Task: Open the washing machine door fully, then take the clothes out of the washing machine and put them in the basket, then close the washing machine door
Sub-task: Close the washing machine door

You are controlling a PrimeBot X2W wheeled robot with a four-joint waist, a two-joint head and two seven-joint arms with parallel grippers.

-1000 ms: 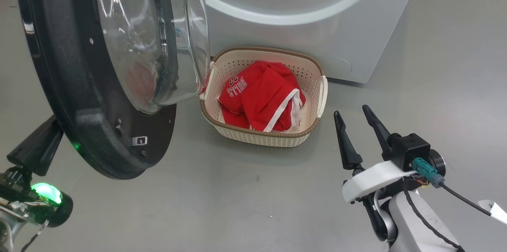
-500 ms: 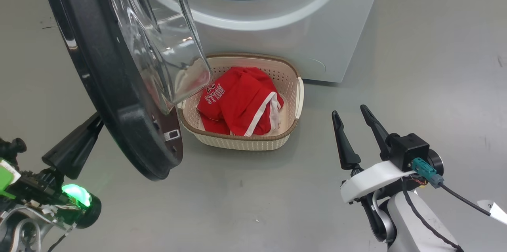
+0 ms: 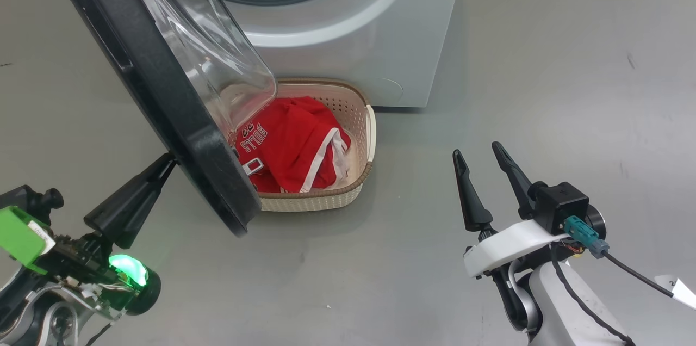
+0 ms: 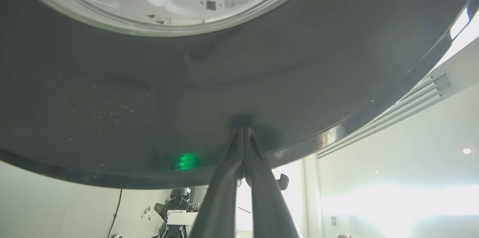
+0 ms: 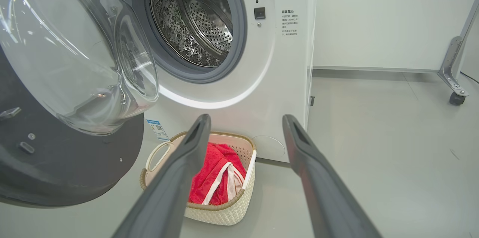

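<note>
Black-fingered, the left gripper [image 4: 243, 135] is closed tight on nothing, its joined tips touching the outer face of the washing machine door [image 3: 179, 106] near the rim. That door stands partly swung out: a wide glossy black frame, dusty and faintly lit green beside the tips, around a clear bulging glass bowl [image 3: 217, 57] that catches bright reflections. In the head view its lower edge covers the left end of the basket [image 3: 310, 203], a cream perforated tub with a brown woven-look rim, sitting on the grey floor [image 3: 544, 90] right against the front of the white washing machine [image 3: 348, 36]. The clothes [image 3: 293, 144] lie crumpled inside it, red with white stripe trim and white "BULLS" lettering. Behind, the grey-rimmed opening shows a steel drum [image 5: 194, 17]. The right gripper [image 3: 476, 149] hangs over bare floor well apart from the basket, fingers spread wide and empty.
</note>
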